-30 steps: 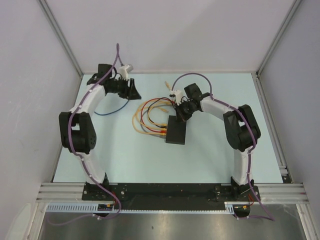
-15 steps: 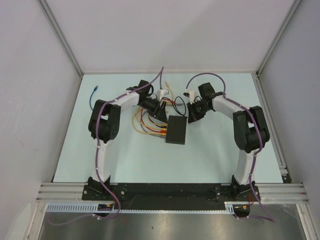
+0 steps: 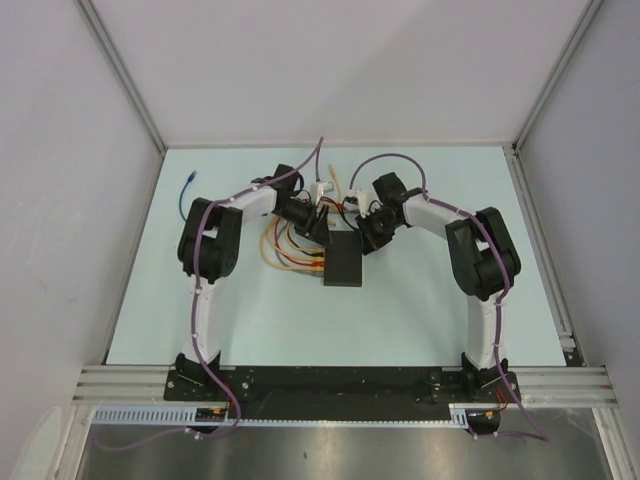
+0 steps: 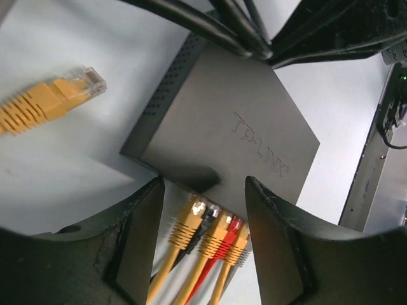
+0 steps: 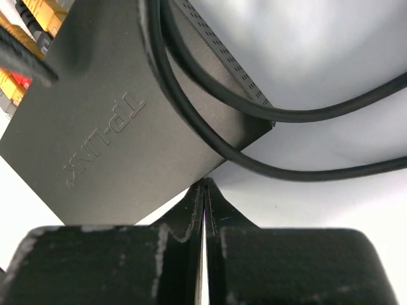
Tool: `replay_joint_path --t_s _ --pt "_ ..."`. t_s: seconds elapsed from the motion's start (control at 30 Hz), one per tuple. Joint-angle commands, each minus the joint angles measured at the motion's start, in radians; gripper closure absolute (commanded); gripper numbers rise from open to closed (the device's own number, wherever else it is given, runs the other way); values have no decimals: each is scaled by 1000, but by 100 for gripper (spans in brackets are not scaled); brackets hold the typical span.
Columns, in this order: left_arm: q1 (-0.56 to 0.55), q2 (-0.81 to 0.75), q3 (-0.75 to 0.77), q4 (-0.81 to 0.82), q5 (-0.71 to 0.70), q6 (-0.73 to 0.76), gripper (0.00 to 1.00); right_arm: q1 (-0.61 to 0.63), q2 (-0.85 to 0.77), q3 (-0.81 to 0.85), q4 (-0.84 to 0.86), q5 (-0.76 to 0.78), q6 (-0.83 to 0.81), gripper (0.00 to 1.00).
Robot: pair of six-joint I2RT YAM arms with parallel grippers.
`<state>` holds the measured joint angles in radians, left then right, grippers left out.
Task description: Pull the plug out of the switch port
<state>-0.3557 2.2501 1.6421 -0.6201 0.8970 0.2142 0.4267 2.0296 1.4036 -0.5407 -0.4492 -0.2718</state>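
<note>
the switch [image 4: 229, 133], a flat matte black box with raised lettering on its lid and a slotted side, lies near the middle of the pale blue tabletop [image 3: 430, 310]. the ports on its long edge hold a row of ribbed plugs [image 4: 216, 232], mostly yellow with one red. another yellow plug [image 4: 57, 95] with a clear tip lies loose beside the box. the left hand [image 4: 203, 190] is released, its scuffed black fingers spread either side of the plugged edge, gripping nothing. the right hand [image 5: 203, 190] is clenched empty, tips at the box's edge, where two smooth black cords [image 5: 191, 121] cross the lid.
</note>
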Motion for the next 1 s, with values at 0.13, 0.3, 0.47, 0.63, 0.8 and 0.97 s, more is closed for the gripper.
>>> replay_joint_path --t_s 0.13,0.3,0.47,0.63,0.8,0.97 --pt "23 -95 -76 71 11 -44 40 -23 -74 52 -7 -4 -15 100" --pt "63 -98 -74 62 26 -61 42 -25 -146 52 -65 -164 -67 100" --pt "73 -72 -77 45 56 -56 45 33 -115 52 -74 -209 -110 100" --pt "73 -43 -71 30 80 -59 49 63 -60 54 -28 -198 -78 100" --pt "73 -29 -77 31 97 -59 51 73 -8 54 -18 -148 -70 100" --pt "72 -7 -65 33 99 -68 54 72 26 54 -22 -112 -76 100"
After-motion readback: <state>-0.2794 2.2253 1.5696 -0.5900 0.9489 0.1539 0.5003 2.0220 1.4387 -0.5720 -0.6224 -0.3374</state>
